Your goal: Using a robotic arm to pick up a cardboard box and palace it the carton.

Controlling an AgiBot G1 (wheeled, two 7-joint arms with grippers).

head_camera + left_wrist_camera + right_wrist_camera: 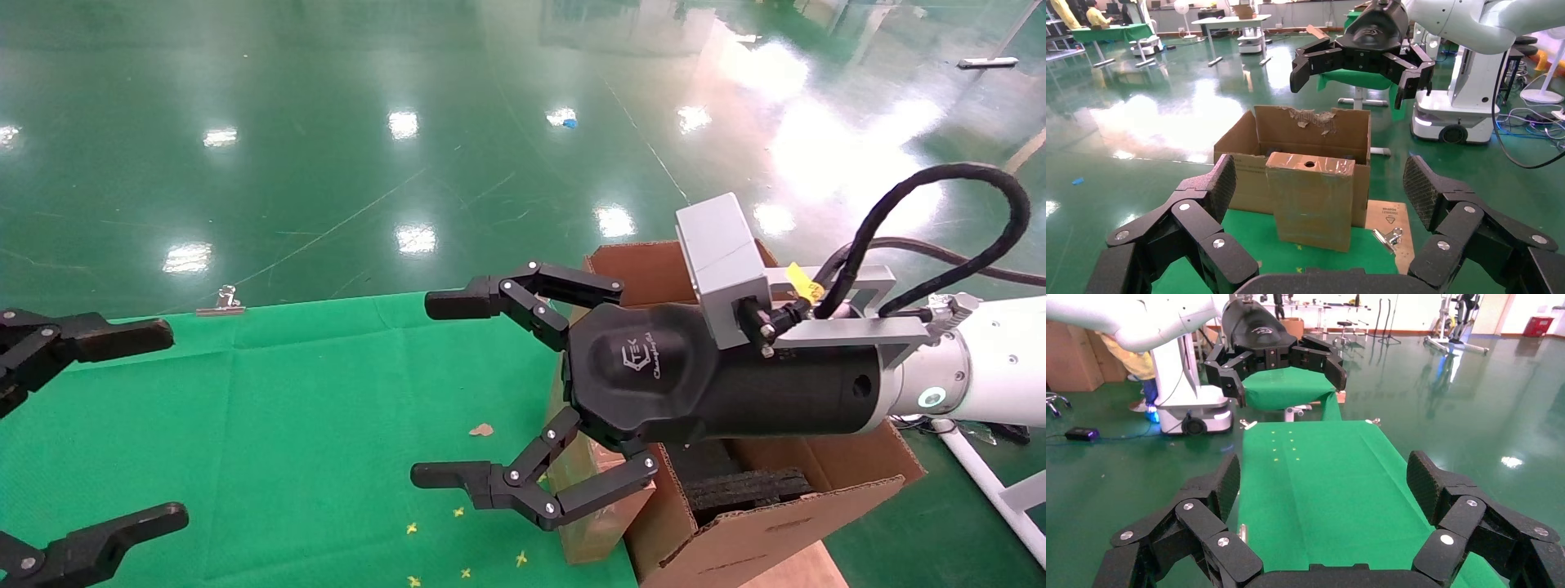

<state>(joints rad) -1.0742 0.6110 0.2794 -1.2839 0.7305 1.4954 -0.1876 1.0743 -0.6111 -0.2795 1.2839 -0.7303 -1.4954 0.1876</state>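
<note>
L tool: left tool (122, 425) hangs over the near-left of the tabletop (310, 425), fingers spread wide, nothing in them. Looks idle.
Tabletop: green cloth, a metal binder clip (221, 301) at its far edge, small yellow specks and a brown scrap (481, 429) near the middle.
R tool: right tool (445, 396) of the robotic arm (981, 367) sits right of centre, pointing left, fingers wide apart, empty. It's above the box and carton, not yet on either.
Box: cardboard box (1312, 199) stands upright on the tabletop's right edge, touching the carton's left wall. Shiny tape on its face, small round hole near the top.
Carton: carton (784, 498) just right of the box, open-topped, far flap torn ragged, black foam blocks (748, 490) inside.
Risk 1: box is upright and thin, so a nudge from a finger could tip it off the tabletop edge or against the carton wall.
Risk 2: tape is glossy; I'd guess pads may slip if the grip is shallow.
Risk 3: foam takes up floor room, so the box may jam or sit crooked going in.
Risk 4: flaps could catch the linkage on the way down.
Writing: tool body carries a logo and script, roughly "TEK", rest too small to read. Yellow tag (805, 286) on the cable, unreadable. Printed mark on a cardboard sheet (1389, 217) by the carton, illegible.
</note>
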